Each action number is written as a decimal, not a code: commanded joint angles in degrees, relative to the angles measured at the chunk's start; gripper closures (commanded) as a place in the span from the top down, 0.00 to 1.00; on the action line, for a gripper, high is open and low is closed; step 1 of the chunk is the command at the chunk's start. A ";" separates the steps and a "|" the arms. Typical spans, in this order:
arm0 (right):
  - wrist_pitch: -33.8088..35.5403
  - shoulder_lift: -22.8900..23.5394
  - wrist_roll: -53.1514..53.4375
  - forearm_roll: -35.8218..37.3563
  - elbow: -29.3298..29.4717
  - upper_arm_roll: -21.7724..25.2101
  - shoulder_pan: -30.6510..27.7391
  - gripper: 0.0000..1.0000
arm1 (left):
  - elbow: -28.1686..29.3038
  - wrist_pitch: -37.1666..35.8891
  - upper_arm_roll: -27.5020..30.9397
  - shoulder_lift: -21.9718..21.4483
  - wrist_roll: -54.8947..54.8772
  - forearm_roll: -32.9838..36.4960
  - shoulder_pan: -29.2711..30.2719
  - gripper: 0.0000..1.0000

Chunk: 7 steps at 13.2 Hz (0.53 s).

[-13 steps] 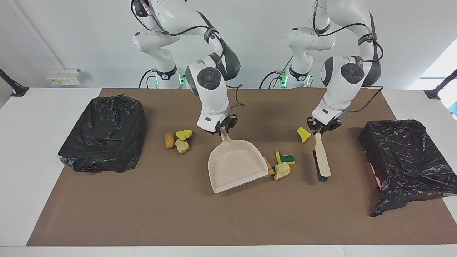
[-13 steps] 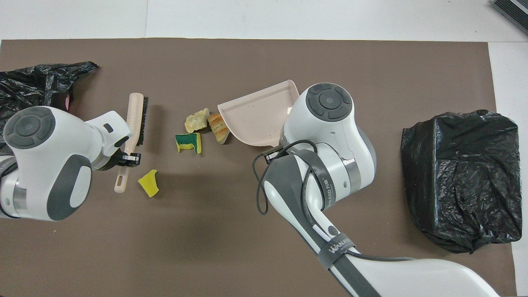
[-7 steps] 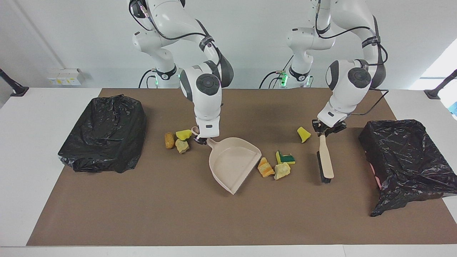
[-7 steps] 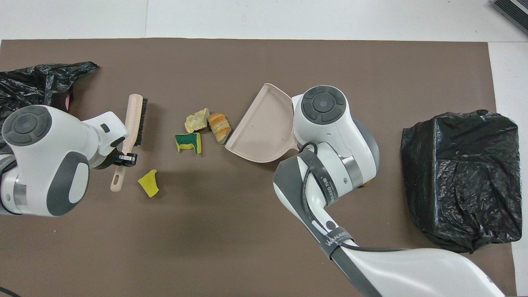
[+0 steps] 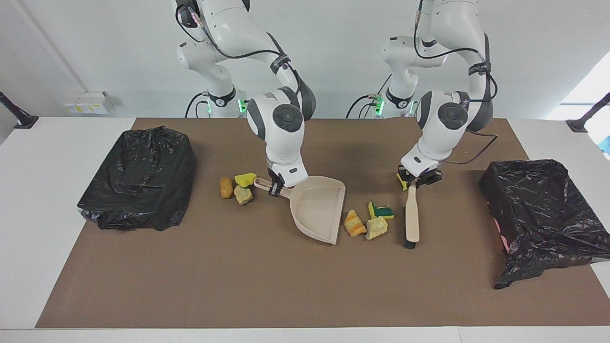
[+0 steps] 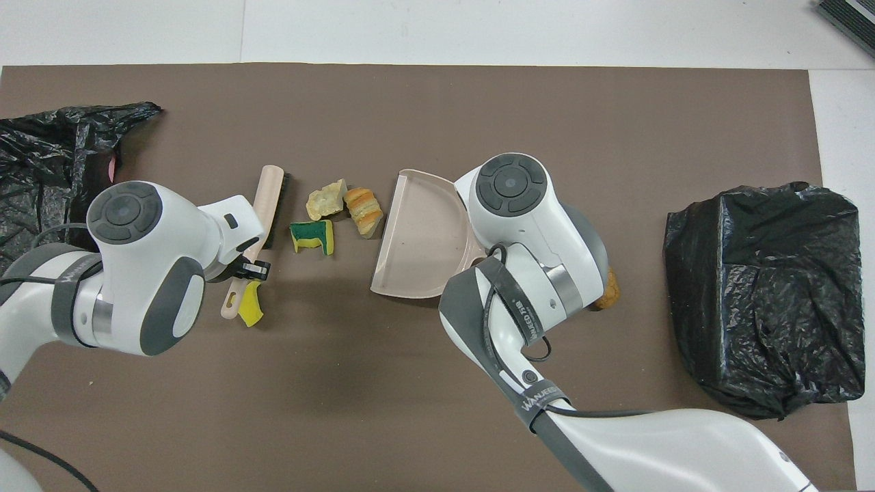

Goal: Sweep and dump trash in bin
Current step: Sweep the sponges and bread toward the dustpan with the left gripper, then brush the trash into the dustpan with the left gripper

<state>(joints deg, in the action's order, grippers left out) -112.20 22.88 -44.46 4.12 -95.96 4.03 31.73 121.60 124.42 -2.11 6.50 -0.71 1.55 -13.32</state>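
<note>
A: Status check, both arms. Right hand [image 5: 273, 190]?

B: Clamped on the dustpan [image 5: 320, 207] by its handle. The pan lies on the brown mat [image 5: 267, 286], its open mouth turned toward the left arm's end of the bench [image 5: 28, 190].

A: Left hand [image 5: 413, 182]?

B: Clamped on the brush [image 5: 411, 216] at the handle; the head points away from the robots, bristles [image 6: 280, 212] toward the pan.

A: Trash relative to the hands?

B: Three scraps sit between brush and pan: an orange bread chunk [image 5: 353, 223] just off the pan's mouth, a pale yellow lump [image 5: 377, 227] touching it, and a green-backed sponge bit [image 5: 381, 210] beside the brush. One yellow sponge wedge [image 6: 250, 305] lies right under the left hand, beside the brush handle. Three more cluster beside the right hand, toward the right arm's end: a yellow sponge piece [image 5: 245, 179], a pale chunk [image 5: 243, 195], a tan chunk [image 5: 226, 187].

A: Bins?

B: Two, lined with black bags. One [image 5: 138, 176] at the right arm's end, the other [image 5: 543, 214] at the left arm's end, both well apart from the hands.
</note>
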 commanded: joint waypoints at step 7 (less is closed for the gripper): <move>0.14 -0.56 0.25 0.45 -2.12 -0.33 1.14 0.00 | 2.07 -2.42 0.62 -2.81 -0.97 -6.63 -14.08 0.00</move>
<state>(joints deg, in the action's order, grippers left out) -112.14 22.91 -44.46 4.12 -97.23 3.96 32.79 122.31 123.35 -2.34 5.70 -0.73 -2.90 -24.02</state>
